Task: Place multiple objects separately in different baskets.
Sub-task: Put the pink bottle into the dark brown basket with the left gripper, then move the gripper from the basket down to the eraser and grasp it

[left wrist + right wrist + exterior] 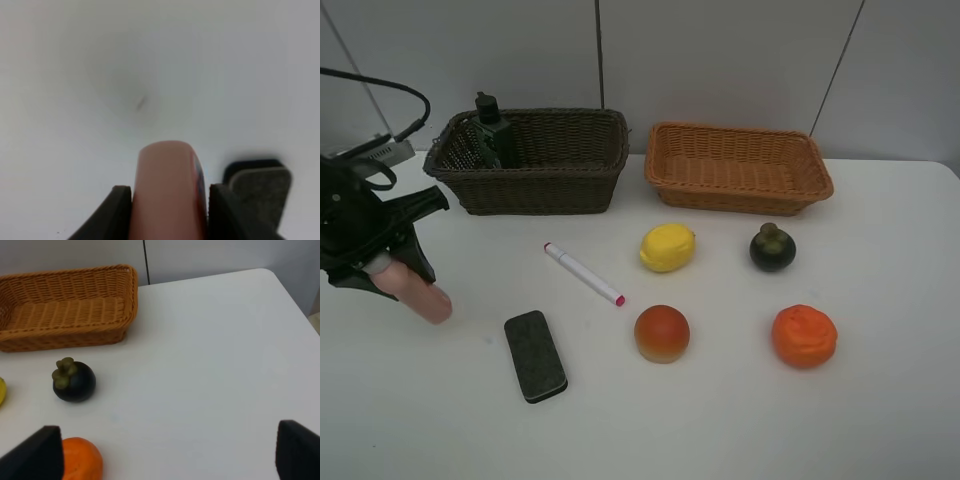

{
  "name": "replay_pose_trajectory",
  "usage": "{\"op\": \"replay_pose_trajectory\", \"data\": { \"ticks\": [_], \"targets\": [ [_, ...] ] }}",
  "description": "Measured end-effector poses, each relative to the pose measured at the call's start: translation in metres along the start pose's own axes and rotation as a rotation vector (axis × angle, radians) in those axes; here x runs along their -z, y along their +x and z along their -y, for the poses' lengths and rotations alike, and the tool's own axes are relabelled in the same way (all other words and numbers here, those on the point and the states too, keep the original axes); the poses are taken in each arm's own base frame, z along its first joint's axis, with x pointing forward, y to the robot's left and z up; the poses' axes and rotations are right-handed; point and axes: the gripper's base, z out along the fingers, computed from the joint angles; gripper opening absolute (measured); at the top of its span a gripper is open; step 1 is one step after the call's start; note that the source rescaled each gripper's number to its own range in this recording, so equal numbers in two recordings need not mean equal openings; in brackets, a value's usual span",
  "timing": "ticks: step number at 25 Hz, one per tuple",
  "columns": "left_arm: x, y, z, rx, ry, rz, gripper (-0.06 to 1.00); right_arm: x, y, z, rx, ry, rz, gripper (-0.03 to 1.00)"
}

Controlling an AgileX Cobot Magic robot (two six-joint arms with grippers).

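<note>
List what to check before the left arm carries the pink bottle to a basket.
1. Left gripper on pink bottle: ok, a finger flanks each side.
2. Bottle off the table: ok, lifted.
3. Room in dark brown basket: ok, only the dark green bottle sits at its left end.
4. Black eraser clear of the bottle: ok, apart.
5. Right gripper out of the way: ok, open, high above the table.

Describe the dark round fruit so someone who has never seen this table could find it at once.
Start at the light orange-tan basket at the back right of the white table. Just in front of its right half sits the mangosteen, with the lemon to its left and the orange nearer the camera. It is the only near-black fruit, topped by a greenish cap.
</note>
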Motion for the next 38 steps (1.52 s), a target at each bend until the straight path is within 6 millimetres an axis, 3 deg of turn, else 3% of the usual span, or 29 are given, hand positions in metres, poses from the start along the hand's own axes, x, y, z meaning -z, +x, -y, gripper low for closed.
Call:
{"op": "replay_pose_trajectory", "data": {
  "ticks": [6, 10, 13, 19, 21, 25, 28, 30, 33, 38],
  "targets": [
    [0.058, -0.032, 0.042, -0.039, 0.161, 0.119, 0.31, 0.0, 0.0, 0.0, 0.0, 0.0, 0.0, 1.0],
    [0.069, -0.066, 0.072, -0.07, 0.243, 0.183, 0.31, 0.0, 0.0, 0.0, 0.0, 0.0, 0.0, 1.0],
    [0.057, -0.1, 0.092, -0.088, 0.27, 0.219, 0.31, 0.0, 0.0, 0.0, 0.0, 0.0, 0.0, 1.0],
    [-0.004, -0.167, 0.127, -0.101, 0.297, 0.224, 0.31, 0.0, 0.0, 0.0, 0.0, 0.0, 0.0, 1.0],
    [-0.015, -0.183, 0.138, -0.126, 0.31, 0.242, 0.31, 0.0, 0.0, 0.0, 0.0, 0.0, 0.0, 1.0],
    [-0.035, -0.199, 0.157, -0.209, 0.323, 0.246, 0.35, 0.0, 0.0, 0.0, 0.0, 0.0, 0.0, 1.0],
    [-0.041, -0.201, 0.166, -0.241, 0.338, 0.234, 0.71, 0.0, 0.0, 0.0, 0.0, 0.0, 0.0, 1.0],
    [-0.039, -0.2, 0.171, -0.252, 0.35, 0.229, 0.84, 0.0, 0.0, 0.0, 0.0, 0.0, 0.0, 1.0],
    [-0.032, -0.199, 0.175, -0.264, 0.361, 0.221, 0.9, 0.0, 0.0, 0.0, 0.0, 0.0, 0.0, 1.0],
    [-0.009, -0.191, 0.179, -0.324, 0.344, 0.123, 0.9, 0.0, 0.0, 0.0, 0.0, 0.0, 0.0, 1.0]
  ]
}}
